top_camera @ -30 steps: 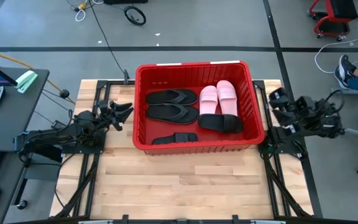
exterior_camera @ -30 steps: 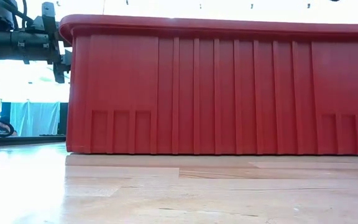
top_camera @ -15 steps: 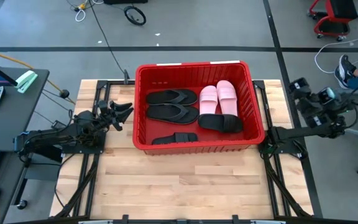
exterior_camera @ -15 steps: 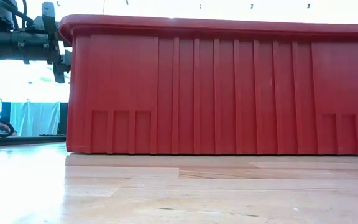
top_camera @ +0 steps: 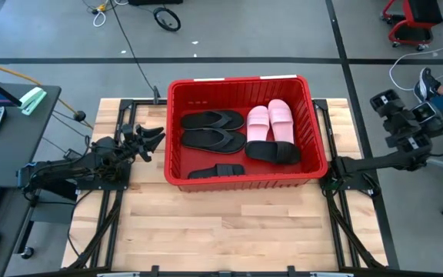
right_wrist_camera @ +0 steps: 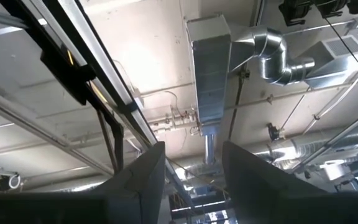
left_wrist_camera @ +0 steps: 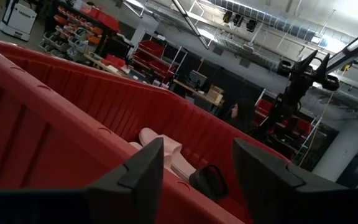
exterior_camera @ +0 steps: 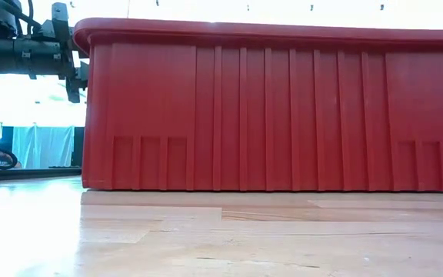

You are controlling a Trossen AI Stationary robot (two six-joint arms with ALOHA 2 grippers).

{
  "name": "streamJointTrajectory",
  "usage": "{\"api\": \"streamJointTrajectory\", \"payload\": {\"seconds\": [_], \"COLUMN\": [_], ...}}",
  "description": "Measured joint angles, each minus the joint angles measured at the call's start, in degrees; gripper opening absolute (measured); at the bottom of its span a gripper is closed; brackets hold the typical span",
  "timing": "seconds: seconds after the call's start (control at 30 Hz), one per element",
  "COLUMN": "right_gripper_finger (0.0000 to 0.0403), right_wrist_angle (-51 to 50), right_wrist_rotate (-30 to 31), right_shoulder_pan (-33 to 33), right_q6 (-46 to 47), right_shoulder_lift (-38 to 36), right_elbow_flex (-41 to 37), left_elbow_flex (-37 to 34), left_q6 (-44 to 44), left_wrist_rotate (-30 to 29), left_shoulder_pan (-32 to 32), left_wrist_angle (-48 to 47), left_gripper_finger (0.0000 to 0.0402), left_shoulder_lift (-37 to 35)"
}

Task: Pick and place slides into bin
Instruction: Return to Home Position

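Slides [top_camera: 212, 140]: pink and black, all inside the red bin [top_camera: 244, 183]. Right gripper [right_wrist_camera: 192, 148]: empty, fingers apart, has swung clear of the bin, facing the ceiling; left gripper [top_camera: 154, 141], spread and empty, waits beside it. Loading looks finished.

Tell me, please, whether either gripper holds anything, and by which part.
Nothing is held: left gripper open beside the bin, right gripper open beyond the table's right edge.
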Motion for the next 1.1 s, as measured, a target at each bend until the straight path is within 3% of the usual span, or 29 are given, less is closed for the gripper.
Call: {"api": "streamJointTrajectory", "payload": {"seconds": [0.47, 0.77, 0.9, 1.1], "right_gripper_finger": [0.0165, 0.0165, 0.0165, 0.0165], "right_wrist_angle": [-1.27, -19.47, -18.38, -8.77], "right_wrist_rotate": [-0.01, 0.03, 0.29, 0.34], "right_shoulder_pan": [-0.01, -0.01, 0.0, -0.01], "right_q6": [-3.99, -3.72, -11.23, -12.06], "right_shoulder_lift": [0.09, 0.2, 0.24, 0.21], "right_elbow_flex": [1.51, 0.37, -1.94, -9.33], "left_elbow_flex": [0.0, 0.0, 0.0, 0.0], "left_q6": [0.01, 0.0, 0.0, 0.0], "left_wrist_rotate": [0.02, 0.01, 0.01, 0.02], "left_shoulder_pan": [0.0, 0.02, 0.01, 0.01], "left_wrist_angle": [0.0, 0.0, 0.0, 0.0], "left_gripper_finger": [0.0191, 0.0199, 0.0193, 0.0192], "left_shoulder_lift": [0.0, 0.0, 0.0, 0.0]}}
